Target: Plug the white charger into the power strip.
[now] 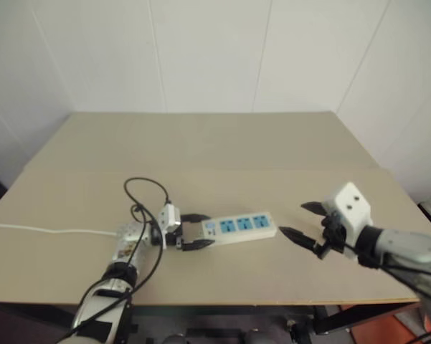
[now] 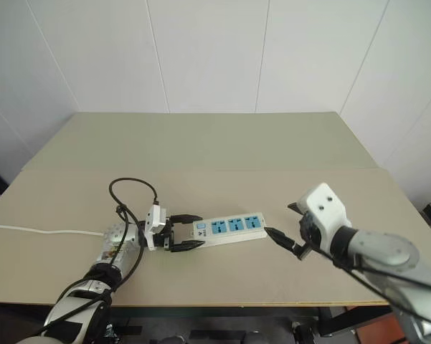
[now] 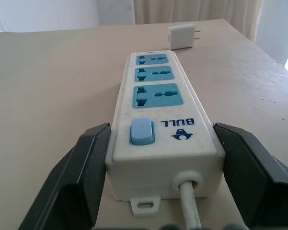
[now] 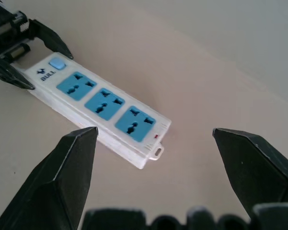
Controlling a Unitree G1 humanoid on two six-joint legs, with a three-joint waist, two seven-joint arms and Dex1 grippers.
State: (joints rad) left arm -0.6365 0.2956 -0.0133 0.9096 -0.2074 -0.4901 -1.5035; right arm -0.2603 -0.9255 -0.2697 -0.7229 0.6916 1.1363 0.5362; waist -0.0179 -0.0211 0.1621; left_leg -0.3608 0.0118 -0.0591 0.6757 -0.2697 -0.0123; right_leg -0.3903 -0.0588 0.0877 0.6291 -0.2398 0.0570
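Power strip (image 2: 227,228): we see a long white plastic bar, smooth and hard-edged, with three blue sockets, a blue switch and small mounting tabs at both ends; it lies flat near the middle of the desk's front half, sockets up.
White charger (image 3: 181,37): we find a small white boxy adapter with rounded edges and two short metal prongs, lying on the desk just past the strip's far end, apart from it.
Left gripper (image 2: 178,233): we have its two black wedge-shaped fingers clamped against the long sides of the strip's switch end.
Right gripper (image 2: 287,229): we see its black fingers spread wide with nothing between them, above the desk off the strip's far end, not touching it.
Cord (image 1: 43,231): thin, white and round, it leaves the strip's switch end and runs off the desk's left side.
Black cable (image 1: 145,197): it loops loosely above the left wrist.
Desk (image 2: 201,143): matte beige, flat, with a straight seam across it; we note broad bare surface behind the strip and to both sides, and less toward the front edge.
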